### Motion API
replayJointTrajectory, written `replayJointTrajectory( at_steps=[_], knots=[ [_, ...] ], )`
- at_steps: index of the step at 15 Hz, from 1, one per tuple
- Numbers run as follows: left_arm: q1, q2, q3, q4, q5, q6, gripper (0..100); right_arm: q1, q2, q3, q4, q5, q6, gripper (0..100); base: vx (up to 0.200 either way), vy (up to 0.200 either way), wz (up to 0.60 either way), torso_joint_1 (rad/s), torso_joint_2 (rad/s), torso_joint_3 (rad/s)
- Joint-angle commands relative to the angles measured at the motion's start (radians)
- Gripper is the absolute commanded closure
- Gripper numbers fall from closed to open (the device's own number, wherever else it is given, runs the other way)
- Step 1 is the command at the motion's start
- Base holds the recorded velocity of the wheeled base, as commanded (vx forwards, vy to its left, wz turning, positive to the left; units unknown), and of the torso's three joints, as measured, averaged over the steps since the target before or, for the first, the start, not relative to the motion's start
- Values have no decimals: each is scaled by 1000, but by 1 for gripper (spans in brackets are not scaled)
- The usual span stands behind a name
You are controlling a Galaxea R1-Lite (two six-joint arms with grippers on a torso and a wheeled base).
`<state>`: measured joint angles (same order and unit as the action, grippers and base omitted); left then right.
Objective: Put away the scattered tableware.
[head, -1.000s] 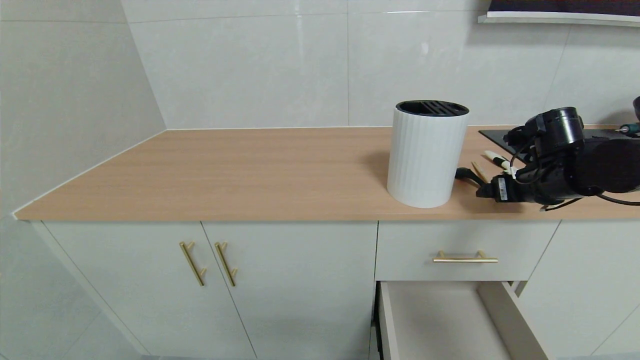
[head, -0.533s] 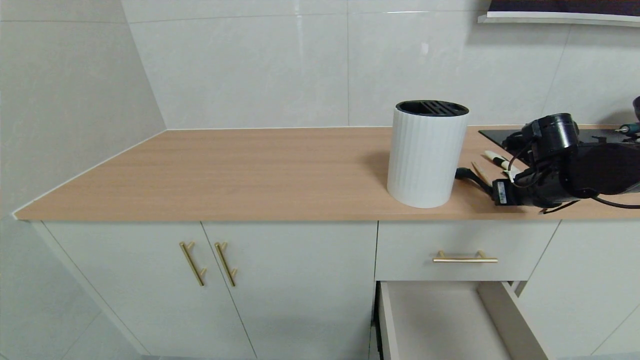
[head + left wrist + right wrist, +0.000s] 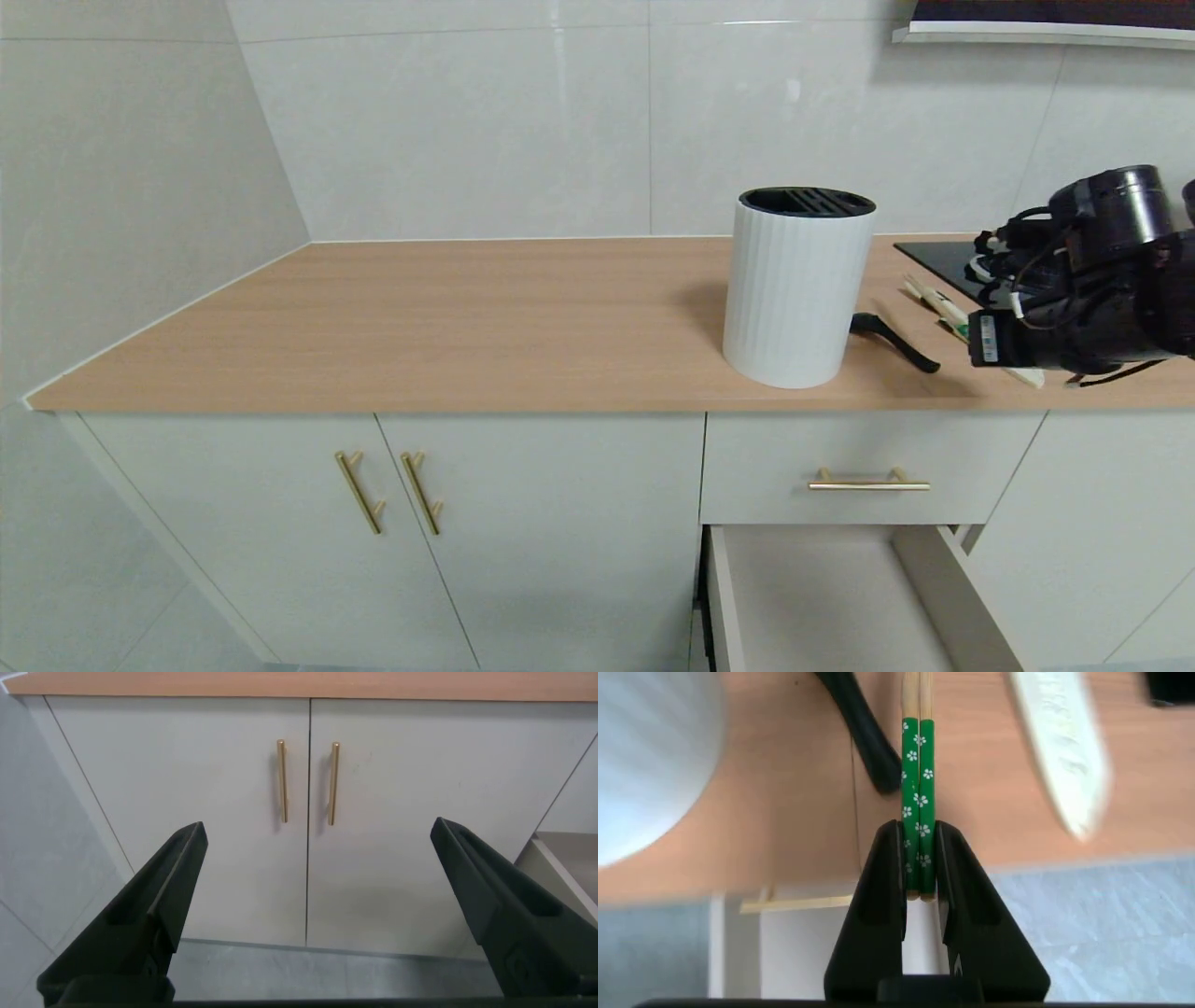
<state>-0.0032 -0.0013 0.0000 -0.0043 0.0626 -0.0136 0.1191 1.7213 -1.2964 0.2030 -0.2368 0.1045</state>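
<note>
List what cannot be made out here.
Head view: black handle, one end hidden behind white holder; drawer, front cut off by lower edge.
Right wrist view: pale blade blurred and cut by the edge; chopsticks in right end effector, far ends past that edge.

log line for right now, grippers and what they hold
right gripper shut on chopsticks over counter | left gripper open, facing cupboard doors | white holder upright on counter | lower drawer open

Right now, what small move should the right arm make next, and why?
Probably draw the chopsticks back off the counter and down toward the open drawer: the right gripper is shut on the pair, and the drawer stands open below the counter.
</note>
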Motion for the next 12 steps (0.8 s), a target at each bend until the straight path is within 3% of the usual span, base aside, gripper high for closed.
replayJointTrajectory(
  at_steps=[1, 3, 4, 8, 10, 12],
  knots=[
    [0, 1, 0, 0, 0, 0, 0, 8, -236, 115, 78, 5, 18, 100, 0, 0, 0, 0, 0, 0],
    [0, 1, 0, 0, 0, 0, 0, 11, -312, 184, 85, 27, 20, 100, 0, 0, 0, 0, 0, 0],
    [0, 1, 0, 0, 0, 0, 0, 16, -408, 259, 105, 79, 20, 100, 0, 0, 0, 0, 0, 0],
    [0, 1, 0, 0, 0, 0, 0, 16, -605, 322, 257, 238, -2, 100, 0, 0, 0, 0, 0, 0],
    [0, 1, 0, 0, 0, 0, 0, 27, -646, 316, 406, 338, -147, 100, 0, 0, 0, 0, 0, 0],
    [0, 1, 0, 0, 0, 0, 0, 73, -637, 318, 512, 386, -203, 100, 0, 0, 0, 0, 0, 0]
  ],
)
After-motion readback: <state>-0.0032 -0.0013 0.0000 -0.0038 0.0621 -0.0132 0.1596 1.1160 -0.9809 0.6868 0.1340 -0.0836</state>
